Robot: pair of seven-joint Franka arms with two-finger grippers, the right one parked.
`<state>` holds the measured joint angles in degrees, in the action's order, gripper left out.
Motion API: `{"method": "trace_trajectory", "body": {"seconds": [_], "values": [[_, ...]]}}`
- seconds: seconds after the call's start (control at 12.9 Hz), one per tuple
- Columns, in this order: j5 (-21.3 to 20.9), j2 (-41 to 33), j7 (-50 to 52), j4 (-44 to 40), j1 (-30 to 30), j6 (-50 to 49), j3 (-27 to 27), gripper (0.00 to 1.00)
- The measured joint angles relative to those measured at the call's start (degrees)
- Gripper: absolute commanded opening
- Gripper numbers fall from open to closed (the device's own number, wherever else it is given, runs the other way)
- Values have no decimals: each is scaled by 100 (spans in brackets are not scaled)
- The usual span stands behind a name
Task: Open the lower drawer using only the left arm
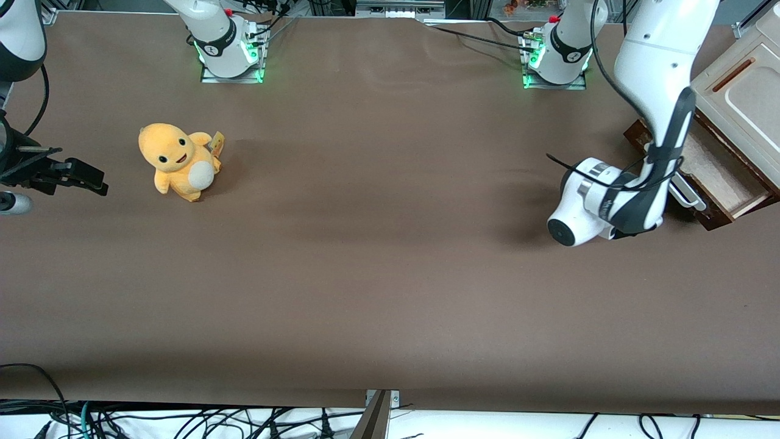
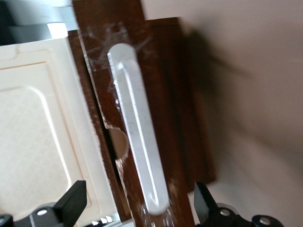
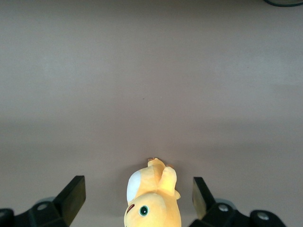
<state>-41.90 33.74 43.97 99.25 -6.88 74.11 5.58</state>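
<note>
The lower drawer [image 1: 716, 174] is a shallow dark-brown wooden drawer at the working arm's end of the table. It stands pulled out from the cabinet, with its pale inside showing. Its silver-white bar handle [image 1: 687, 196] also shows in the left wrist view [image 2: 137, 142]. The left arm [image 1: 661, 116] reaches down in front of the drawer, and its wrist hides the gripper in the front view. In the left wrist view the left gripper [image 2: 139, 201] is open. Its black fingers [image 2: 75, 201] stand on either side of the handle's end, apart from it.
The cream panel [image 1: 740, 97] with an orange-brown slot [image 1: 731, 74] sits above the drawer. A yellow plush toy [image 1: 178, 161] sits on the brown table [image 1: 378, 244] toward the parked arm's end. The two arm bases [image 1: 228, 46] lit green stand farthest from the front camera.
</note>
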Motion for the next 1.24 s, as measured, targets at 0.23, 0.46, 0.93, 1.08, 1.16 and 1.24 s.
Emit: {"method": "trace_trajectory", "body": {"seconds": [0.23, 0.46, 0.93, 1.08, 1.16, 1.24], "values": [[729, -180, -1069, -822, -2, -3, 53, 100], [1441, -260, -2009, -1480, 28, 0, 43, 100], [3379, -592, -2785, -2525, 89, 3, 36, 100], [3738, -771, -3132, -2721, 166, 93, 30, 100], [3869, -895, -3245, -2759, 191, 271, 23, 100], [4063, -1066, -3316, -2764, 219, 474, 9, 100]]}}
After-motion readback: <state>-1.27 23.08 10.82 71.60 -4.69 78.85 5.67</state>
